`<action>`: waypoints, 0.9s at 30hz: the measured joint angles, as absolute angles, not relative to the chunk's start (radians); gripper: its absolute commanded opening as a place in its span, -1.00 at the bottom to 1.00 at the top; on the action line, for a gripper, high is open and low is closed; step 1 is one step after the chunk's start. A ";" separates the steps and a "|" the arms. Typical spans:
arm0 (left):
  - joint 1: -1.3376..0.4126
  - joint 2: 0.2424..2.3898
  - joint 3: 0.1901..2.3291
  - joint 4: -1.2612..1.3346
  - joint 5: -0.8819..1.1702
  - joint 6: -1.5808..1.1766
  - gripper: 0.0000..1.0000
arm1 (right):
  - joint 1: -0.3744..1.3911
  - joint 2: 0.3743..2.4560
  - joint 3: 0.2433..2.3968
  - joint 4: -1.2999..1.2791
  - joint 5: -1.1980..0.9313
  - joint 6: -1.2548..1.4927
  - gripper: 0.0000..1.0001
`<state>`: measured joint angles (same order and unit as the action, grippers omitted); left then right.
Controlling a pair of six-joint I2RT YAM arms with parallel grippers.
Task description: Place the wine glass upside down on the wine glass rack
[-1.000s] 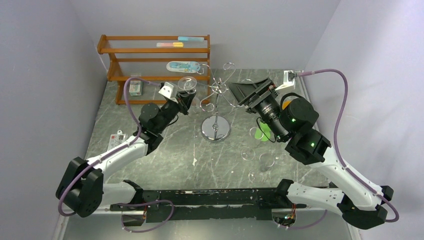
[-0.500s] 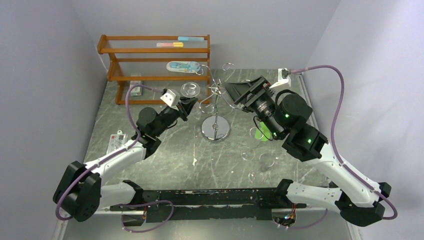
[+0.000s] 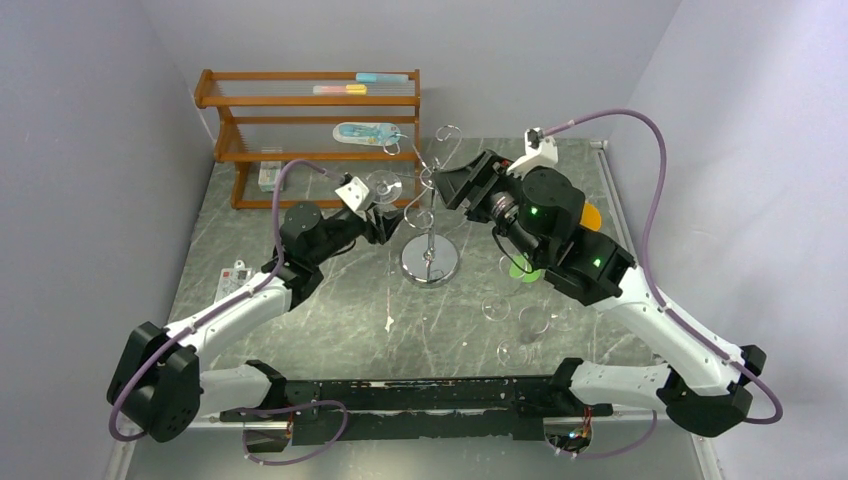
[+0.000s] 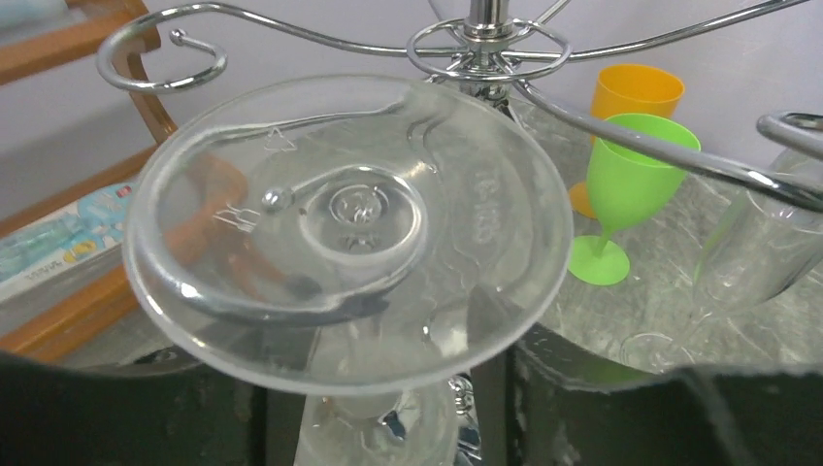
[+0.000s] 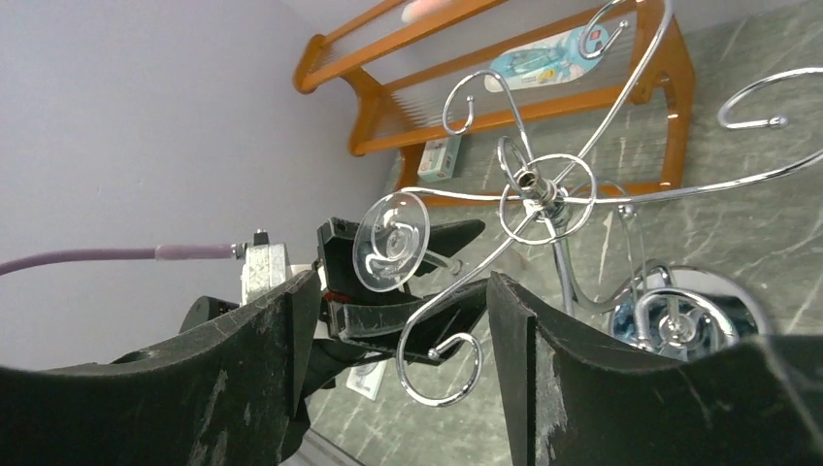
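The clear wine glass (image 4: 349, 223) hangs upside down, its round foot on top and its stem inside a curled arm of the chrome wine glass rack (image 3: 431, 200). A wire loop shows through the foot. My left gripper (image 3: 392, 216) is at the rack's left side, open, with the glass bowl (image 4: 378, 432) between its spread fingers. My right gripper (image 5: 398, 374) is open too, close to the rack hub (image 5: 536, 189) from the right. One curled arm end (image 5: 442, 367) lies between its fingers, untouched.
An orange-brown wooden shelf (image 3: 310, 100) with small packets stands at the back left. A green goblet (image 4: 631, 175) and an orange cup (image 4: 636, 97) stand right of the rack base (image 3: 431, 262). Clear glasses (image 3: 533, 320) sit front right. A card (image 3: 233, 282) lies at the left.
My left arm carried the glass rightward onto the rack arm, then its jaws spread apart. My right arm swung left and down towards the rack's top.
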<state>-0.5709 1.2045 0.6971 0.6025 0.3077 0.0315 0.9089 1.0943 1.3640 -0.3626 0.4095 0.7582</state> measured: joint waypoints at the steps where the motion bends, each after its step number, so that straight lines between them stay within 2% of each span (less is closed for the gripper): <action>1: -0.571 1.204 0.699 0.589 0.308 0.029 0.30 | 0.909 1.096 1.372 -0.370 0.413 0.750 0.37; 6: -0.571 1.168 0.696 0.542 0.306 -0.005 0.40 | 0.909 1.086 1.406 -0.417 0.441 0.705 0.41; 12: -0.571 1.021 0.677 0.458 0.248 -0.100 0.50 | 0.909 1.046 1.449 -0.532 0.510 0.662 0.45; 13: -0.571 0.997 0.677 0.437 0.236 -0.114 0.54 | 0.909 1.042 1.464 -0.558 0.526 0.657 0.46; 14: -0.571 0.972 0.677 0.409 0.222 -0.130 0.74 | 0.909 1.039 1.475 -0.579 0.540 0.653 0.46; 15: -0.571 0.945 0.677 0.373 0.205 -0.146 0.79 | 0.909 1.034 1.493 -0.615 0.564 0.648 0.46; 19: -0.571 0.871 0.677 0.237 0.135 -0.203 0.87 | 0.909 1.018 1.526 -0.738 0.661 0.648 0.46; 22: -0.571 0.805 0.677 0.116 0.078 -0.249 0.92 | 0.909 1.008 1.529 -0.832 0.739 0.667 0.43; 27: -0.571 0.655 0.678 -0.059 -0.016 -0.299 0.91 | 0.908 0.986 1.505 -0.992 0.812 0.764 0.24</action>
